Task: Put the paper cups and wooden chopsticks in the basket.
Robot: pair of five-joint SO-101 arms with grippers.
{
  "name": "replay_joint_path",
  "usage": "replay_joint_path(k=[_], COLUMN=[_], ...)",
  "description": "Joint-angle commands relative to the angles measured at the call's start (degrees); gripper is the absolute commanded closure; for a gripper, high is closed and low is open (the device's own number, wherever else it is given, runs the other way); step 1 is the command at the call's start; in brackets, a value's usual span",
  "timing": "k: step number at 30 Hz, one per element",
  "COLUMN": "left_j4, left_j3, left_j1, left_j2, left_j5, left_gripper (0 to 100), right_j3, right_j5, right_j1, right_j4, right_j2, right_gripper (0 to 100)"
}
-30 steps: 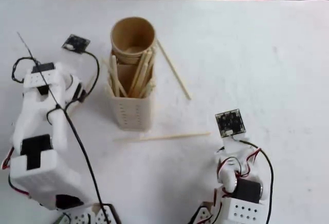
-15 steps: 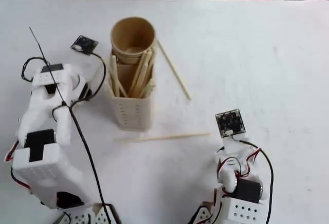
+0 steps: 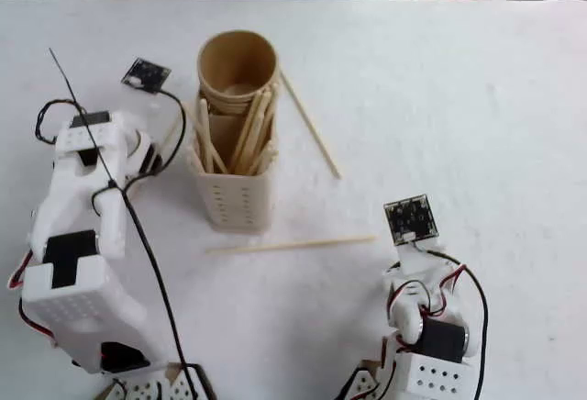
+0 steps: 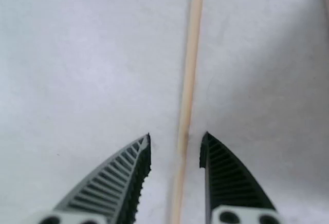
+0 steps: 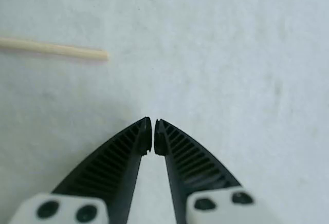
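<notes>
1. Fingers of the right gripper [image 5: 152, 121], by the near right corner of the bench [image 3: 477, 97], are pressed together on nothing.
2. Just beyond them, toward the middle, the near chopstick [image 3: 293, 244] lies flat with its long axis along the near edge. Its right tip stops just short of those fingers and off to one side, so we judge this stick the right arm's to take.
3. Toward the left edge, the left gripper [image 4: 176, 135] sits low over the bench, fingers spread, one on each side of the left chopstick [image 4: 191, 59]. The stick runs straight out ahead between them, closer to one finger, and we cannot see either one touching it. We judge that closing here would pinch it across its width.
4. At mid-bench, just beside the left arm, the basket [image 3: 237, 203] stands upright and holds the stacked paper cups [image 3: 237, 68] and the stowed chopsticks [image 3: 248, 138].
5. Past the basket's right side, the far chopstick [image 3: 309, 125] lies loose, slanting from beside the cups toward the right edge, well apart from both grippers.
</notes>
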Motion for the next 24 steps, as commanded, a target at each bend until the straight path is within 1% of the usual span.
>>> replay_joint_path(k=[1,5,7,10,17,21,24], left_j4=[-0.5,-0.1,1.8,8.7,23.7,32.3,36.0], left_j3=[-2.8,-4.9,-8.1,-16.4,-33.8,-41.1,-44.1], left_j1=[-0.5,-0.7,-0.7,-0.7,-1.3,-1.0,-0.9], left_j2=[-0.4,2.8,6.0,11.2,23.1,28.4,30.4], left_j5=[0.9,1.2,2.3,2.6,2.6,2.5,0.8], left_gripper=[83,83,85,87,89,98,98], right_j3=[0.5,0.5,0.5,0.5,0.5,0.5,0.5], right_j5=[0.5,0.5,0.5,0.5,0.5,0.5,0.5], right_j1=[0.6,0.6,0.6,0.6,0.6,0.6,0.6], right_j4=[0.0,0.0,0.0,0.0,0.0,0.0,0.0], right_j2=[-0.4,-0.4,-0.4,-0.4,-0.4,-0.4,-0.4], right_gripper=[97.4,97.4,97.4,97.4,97.4,97.4,97.4])
